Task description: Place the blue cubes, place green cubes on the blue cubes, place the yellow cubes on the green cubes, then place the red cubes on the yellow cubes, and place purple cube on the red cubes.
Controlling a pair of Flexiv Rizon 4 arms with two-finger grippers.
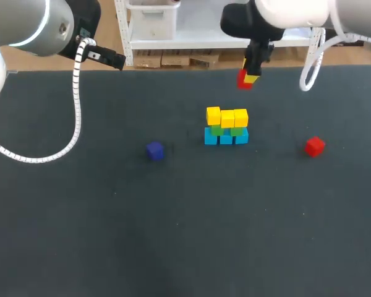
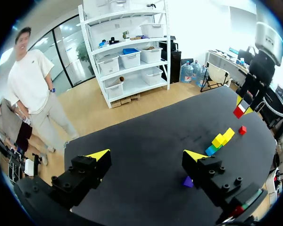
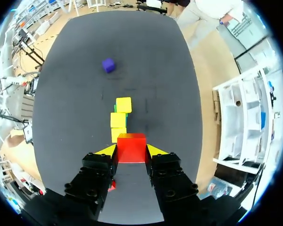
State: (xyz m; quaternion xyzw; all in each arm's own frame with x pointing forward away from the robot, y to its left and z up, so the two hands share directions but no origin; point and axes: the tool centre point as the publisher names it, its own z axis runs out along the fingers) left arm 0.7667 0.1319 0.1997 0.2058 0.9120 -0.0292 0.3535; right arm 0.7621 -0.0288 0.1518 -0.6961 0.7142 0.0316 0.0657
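A stack stands mid-table: three blue cubes [image 1: 226, 137] in a row, green cubes [image 1: 237, 130] on them, three yellow cubes [image 1: 227, 117] on top. My right gripper [image 1: 250, 75] hangs high behind the stack, shut on a red cube [image 3: 131, 147] [image 1: 242, 79]; under it the yellow cubes [image 3: 118, 119] show in a line. Another red cube [image 1: 315, 146] lies right of the stack. The purple cube [image 1: 154, 150] [image 3: 108, 65] sits left of it. My left gripper [image 2: 146, 159] is open and empty at the far left, the purple cube [image 2: 188, 181] on the table well away from it.
The dark table [image 1: 173, 235] stretches wide in front of the stack. A white coiled cable [image 1: 78, 124] hangs from my left arm over the table's left part.
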